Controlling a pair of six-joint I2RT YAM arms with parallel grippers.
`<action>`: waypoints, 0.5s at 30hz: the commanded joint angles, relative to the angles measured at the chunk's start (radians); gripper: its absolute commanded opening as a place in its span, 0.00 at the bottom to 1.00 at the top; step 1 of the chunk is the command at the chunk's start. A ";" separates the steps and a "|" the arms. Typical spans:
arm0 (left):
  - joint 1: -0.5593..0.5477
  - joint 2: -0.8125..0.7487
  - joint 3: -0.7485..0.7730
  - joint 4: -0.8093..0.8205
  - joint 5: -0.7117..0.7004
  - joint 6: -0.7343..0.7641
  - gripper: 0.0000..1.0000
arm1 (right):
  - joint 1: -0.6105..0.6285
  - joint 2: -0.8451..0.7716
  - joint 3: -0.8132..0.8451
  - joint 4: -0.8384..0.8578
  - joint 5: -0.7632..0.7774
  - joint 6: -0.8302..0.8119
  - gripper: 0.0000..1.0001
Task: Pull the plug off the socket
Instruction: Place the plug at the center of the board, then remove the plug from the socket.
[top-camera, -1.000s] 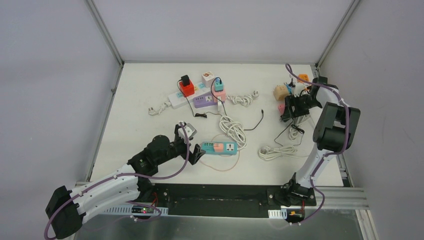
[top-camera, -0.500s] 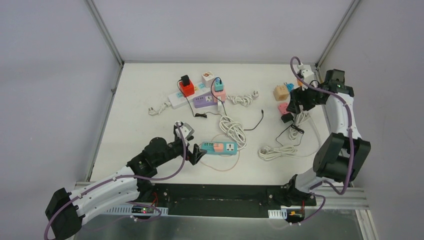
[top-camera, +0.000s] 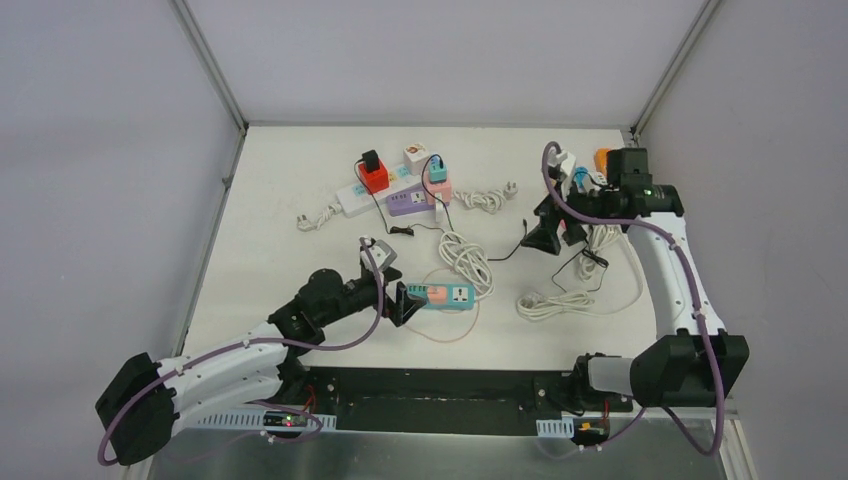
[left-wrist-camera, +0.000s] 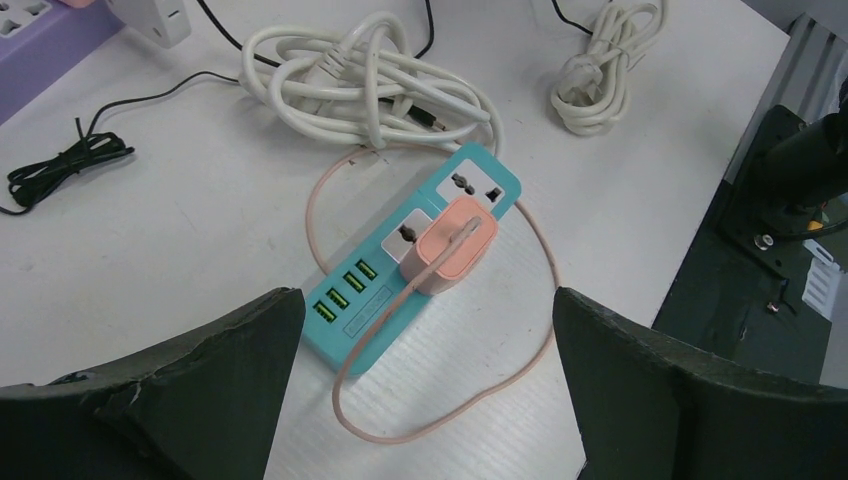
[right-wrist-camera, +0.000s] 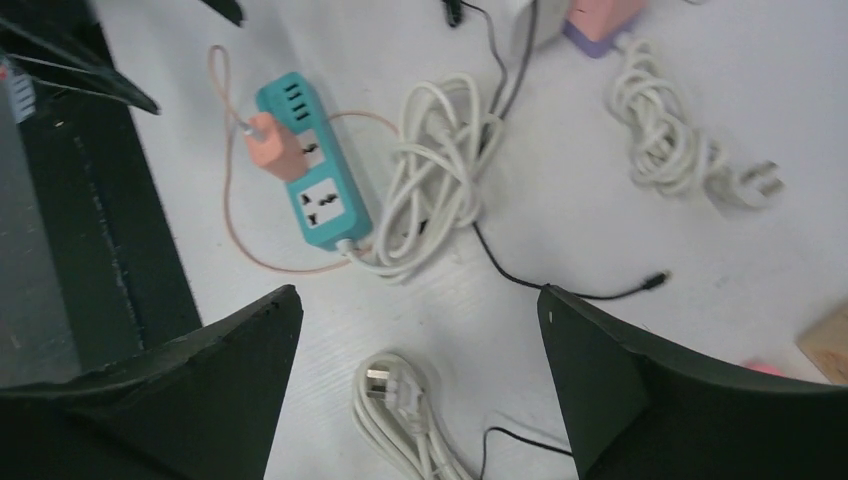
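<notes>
Tabletop (left-wrist-camera: 150, 250): white cable coil (left-wrist-camera: 370, 70) lies against teal socket (left-wrist-camera: 475, 185), pink plug (left-wrist-camera: 455, 245) seated.

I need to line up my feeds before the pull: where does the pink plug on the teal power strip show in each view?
Top external: pink plug sits low, near centre.
Left wrist: pink plug near the centre.
Right wrist: pink plug upper left.
Shared landmark: white cable coil beside it.

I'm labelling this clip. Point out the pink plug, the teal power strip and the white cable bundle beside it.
pink plug (left-wrist-camera: 452, 243), left wrist view, top face.
teal power strip (left-wrist-camera: 345, 300), left wrist view, ports end.
white cable bundle (left-wrist-camera: 372, 105), left wrist view, middle wrap.
</notes>
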 joint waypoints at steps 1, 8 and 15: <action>0.010 0.067 0.072 0.094 0.066 0.004 0.99 | 0.101 -0.017 -0.006 -0.023 -0.084 -0.018 0.91; 0.012 0.122 0.126 0.074 0.136 0.116 0.99 | 0.171 -0.030 -0.107 0.046 -0.077 -0.092 0.93; 0.012 0.179 0.142 0.096 0.230 0.170 0.99 | 0.199 -0.008 -0.142 -0.066 -0.071 -0.287 0.93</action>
